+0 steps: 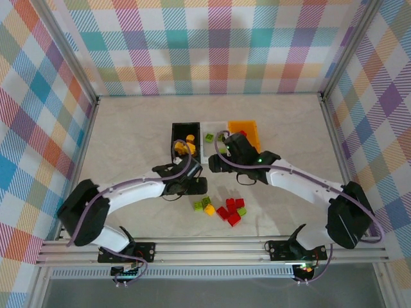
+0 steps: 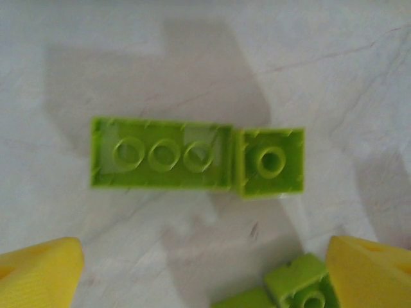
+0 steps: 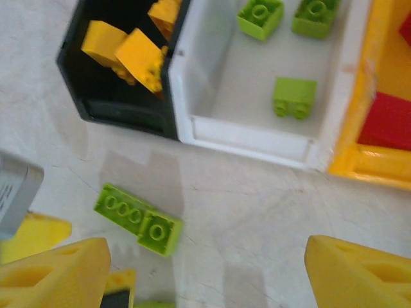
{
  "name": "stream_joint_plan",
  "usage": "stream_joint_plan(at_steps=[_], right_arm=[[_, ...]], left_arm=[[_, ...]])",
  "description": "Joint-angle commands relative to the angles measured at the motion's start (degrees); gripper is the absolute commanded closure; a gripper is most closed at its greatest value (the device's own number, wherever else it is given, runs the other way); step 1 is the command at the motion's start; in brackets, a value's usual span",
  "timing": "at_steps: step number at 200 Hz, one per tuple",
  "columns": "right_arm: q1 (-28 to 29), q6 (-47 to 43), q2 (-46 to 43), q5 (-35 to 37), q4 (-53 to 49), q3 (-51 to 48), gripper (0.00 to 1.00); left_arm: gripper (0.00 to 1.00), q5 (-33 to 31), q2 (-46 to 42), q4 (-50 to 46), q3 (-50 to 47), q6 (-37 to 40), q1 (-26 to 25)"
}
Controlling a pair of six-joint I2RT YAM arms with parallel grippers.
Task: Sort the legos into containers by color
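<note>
Left gripper (image 2: 204, 273) hovering wide open, empty, above long green brick (image 2: 160, 154) lying flat on table (image 2: 321, 64), small green brick (image 2: 271, 160) touching its end

Right gripper (image 3: 205, 276) hanging spread, gripping nothing, near white bin (image 3: 250, 138) carrying green legos (image 3: 294, 96)

Likely needing: turning wrist, centring on long brick, pinching across narrow sides, sparing neighbour, lifting straight, carrying to white bin

Pastel plaid walls (image 1: 218, 45) enclose a pale marbled tabletop (image 1: 141, 128).
</note>
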Motion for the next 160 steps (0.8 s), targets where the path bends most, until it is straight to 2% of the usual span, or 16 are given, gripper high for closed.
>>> stream_joint_plan(at_steps=[1,35,84,123,135,145,160], right_arm=[[0.1,0.8,-3.8,2.8,-0.1,-1.7,0.20],[-0.5,1.4,-8.0,4.3,-0.4,-5.0,0.20],[-3.0,2.7,-13.4,5.9,-1.4,-8.9,0.19],[-4.6,2.8,-16.4,6.0,-1.8,-10.2,0.18],[-4.8,2.8,-16.7,5.7,-2.0,-10.2,0.18],[-4.8,2.9,-16.9,5.6,-1.9,-10.4,0.18],[-4.9,3.1,-16.8,5.4,-1.8,-10.6,0.18]], left_arm=[[0.10,-2.3,4.5,2.3,5.6,4.1,-0.5],[0.17,-3.2,10.8,0.6,10.7,6.3,-1.4],[0.31,0.1,15.1,0.8,13.4,6.1,-4.4],[0.33,3.0,13.7,1.2,14.5,4.5,-7.9],[0.31,0.7,13.2,-0.2,14.6,4.7,-8.0],[0.26,-2.2,13.8,-2.5,15.4,5.2,-8.0],[0.26,-4.1,15.9,-4.4,16.5,6.2,-8.0]])
